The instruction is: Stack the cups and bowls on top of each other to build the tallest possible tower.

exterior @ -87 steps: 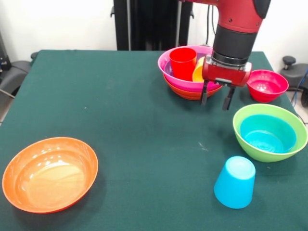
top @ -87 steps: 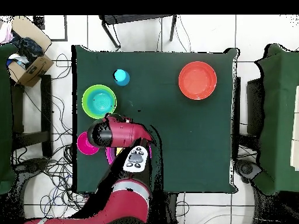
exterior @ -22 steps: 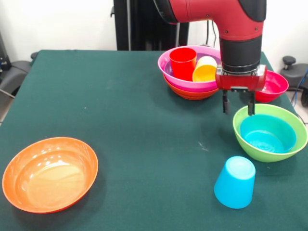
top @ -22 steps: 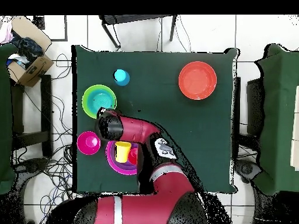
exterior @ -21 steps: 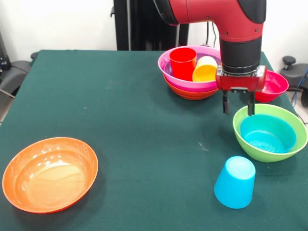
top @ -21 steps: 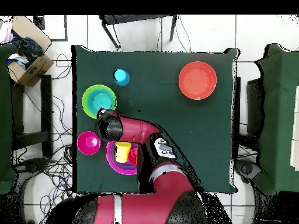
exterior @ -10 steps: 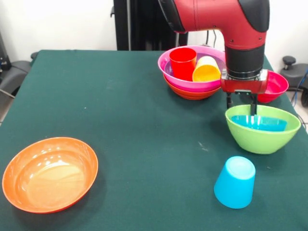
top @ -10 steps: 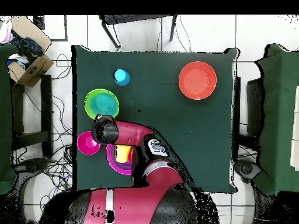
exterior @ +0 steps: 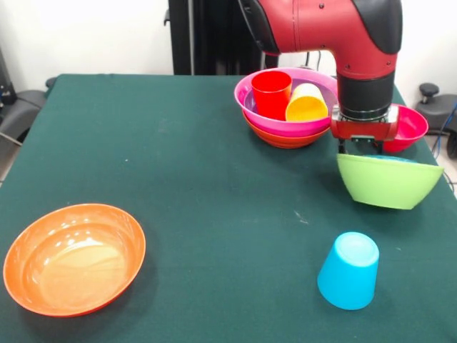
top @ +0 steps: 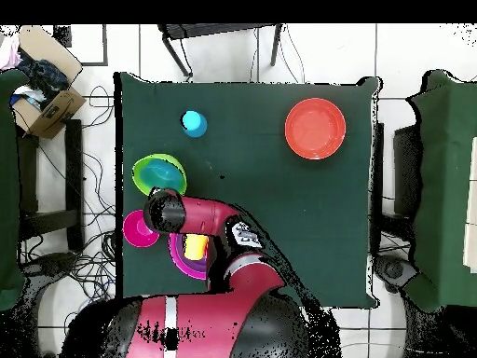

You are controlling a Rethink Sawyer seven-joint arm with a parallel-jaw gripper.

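Item: lone orange bowl (exterior: 73,258), 8 o'clock, untouched. Item: tower (exterior: 287,107), 1 o'clock; red and yellow cups inside. Item: lime green bowl (exterior: 388,180), 3 o'clock, tipped up with one side still on the table, rim pushed down by the open gripper (exterior: 360,148). Step: tipping the bowl; next, let it back down upright in its spot. Item: blue cup (exterior: 349,270), 5 o'clock, inverted. Markings: none legible.

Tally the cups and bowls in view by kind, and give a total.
Cups: 3 (red cup, yellow cup, light blue cup)
Bowls: 7 (loose orange bowl, bottom orange bowl, magenta bowl, purple bowl, crimson bowl, lime green bowl, blue bowl)
Total: 10
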